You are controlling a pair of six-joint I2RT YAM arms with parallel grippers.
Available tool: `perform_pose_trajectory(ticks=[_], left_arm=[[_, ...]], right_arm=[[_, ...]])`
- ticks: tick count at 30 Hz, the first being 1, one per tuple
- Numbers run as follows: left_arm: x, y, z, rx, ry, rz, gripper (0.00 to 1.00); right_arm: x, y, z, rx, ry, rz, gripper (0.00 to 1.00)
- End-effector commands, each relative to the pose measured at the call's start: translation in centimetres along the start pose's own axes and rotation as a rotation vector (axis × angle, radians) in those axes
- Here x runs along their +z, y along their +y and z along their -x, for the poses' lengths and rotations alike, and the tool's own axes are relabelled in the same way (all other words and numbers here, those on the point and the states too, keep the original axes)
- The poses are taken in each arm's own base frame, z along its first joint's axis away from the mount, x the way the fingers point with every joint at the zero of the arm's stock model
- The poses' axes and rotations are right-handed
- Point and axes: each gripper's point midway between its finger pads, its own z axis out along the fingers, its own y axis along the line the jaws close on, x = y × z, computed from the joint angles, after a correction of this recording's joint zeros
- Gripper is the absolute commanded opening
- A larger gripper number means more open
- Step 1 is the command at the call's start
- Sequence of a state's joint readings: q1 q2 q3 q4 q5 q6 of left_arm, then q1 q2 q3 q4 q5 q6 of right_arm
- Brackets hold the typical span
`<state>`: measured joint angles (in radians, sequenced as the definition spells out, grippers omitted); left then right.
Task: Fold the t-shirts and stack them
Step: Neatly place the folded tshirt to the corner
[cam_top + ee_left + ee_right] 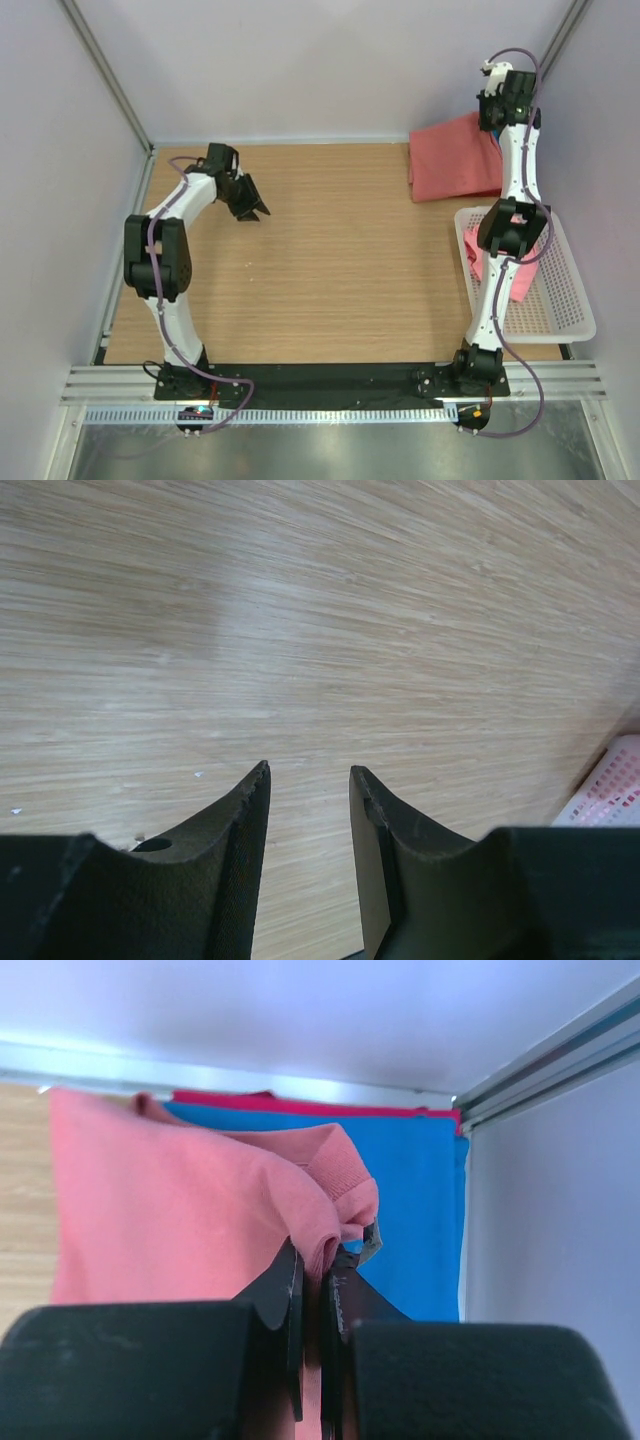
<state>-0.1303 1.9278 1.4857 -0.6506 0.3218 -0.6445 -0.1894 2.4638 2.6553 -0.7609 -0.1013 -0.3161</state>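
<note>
Right fingers (285, 1285), arm stretched far, clamp the salmon-red t-shirt (180, 1200), whose wrist view shows a blue t-shirt (420, 1210) beneath; left fingers (245, 820) apart.

Four t-shirts (450, 160) (salmon (180, 1200), blue (420, 1210), dark red (300, 1106), pink (476, 260)), one basket (578, 312), two grippers (308, 772) (318, 1272).

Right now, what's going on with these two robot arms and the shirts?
The right gripper is shut on a fold of the salmon shirt at the far right corner of the table, where it lies over a blue shirt and a dark red shirt. The left gripper hangs open over bare wood, holding nothing. A pink shirt sits in the white basket.
</note>
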Motion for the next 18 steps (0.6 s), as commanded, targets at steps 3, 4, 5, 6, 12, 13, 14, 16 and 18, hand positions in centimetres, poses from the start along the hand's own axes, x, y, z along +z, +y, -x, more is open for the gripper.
perform_pose_trajectory(ticks=[3,4,5,6,12,13,14,16,18], left_arm=[[-0.7,-0.9,0.9,0.015,0.027,0.018,0.39],[-0.7,-1.0,0.9,0.015,0.030,0.022,0.39],[-0.6,-1.0,1.0,0.013,0.031,0.026,0.39],[-0.5,-1.0,1.2,0.007,0.025,0.033,0.39],[1.3,-1.3,0.9,0.010,0.056,0.044,0.39],[1.3,-1.6,1.2,0.013,0.050,0.042,0.39],[1.4,-1.6,1.2,0.013,0.051,0.044,0.39],[1.6,-1.7,1.2,0.010,0.053,0.044,0.39],[1.7,-1.7,1.2,0.007,0.057,0.045,0.39]], right_arm=[[2.6,-4.4,5.2,-0.009,-0.288,-0.082,0.01],[3.0,-4.7,5.1,-0.004,-0.296,-0.087,0.01],[4.0,-5.1,4.3,0.002,-0.293,-0.099,0.01],[4.1,-5.8,4.8,0.001,-0.326,-0.117,0.01],[5.0,-7.3,5.6,0.032,-0.417,-0.146,0.01],[5.0,-7.5,5.7,0.032,-0.424,-0.152,0.01],[5.1,-7.7,5.9,0.026,-0.434,-0.158,0.01],[4.8,-8.0,6.4,0.029,-0.451,-0.166,0.01],[4.4,-8.4,6.5,0.032,-0.451,-0.179,0.01]])
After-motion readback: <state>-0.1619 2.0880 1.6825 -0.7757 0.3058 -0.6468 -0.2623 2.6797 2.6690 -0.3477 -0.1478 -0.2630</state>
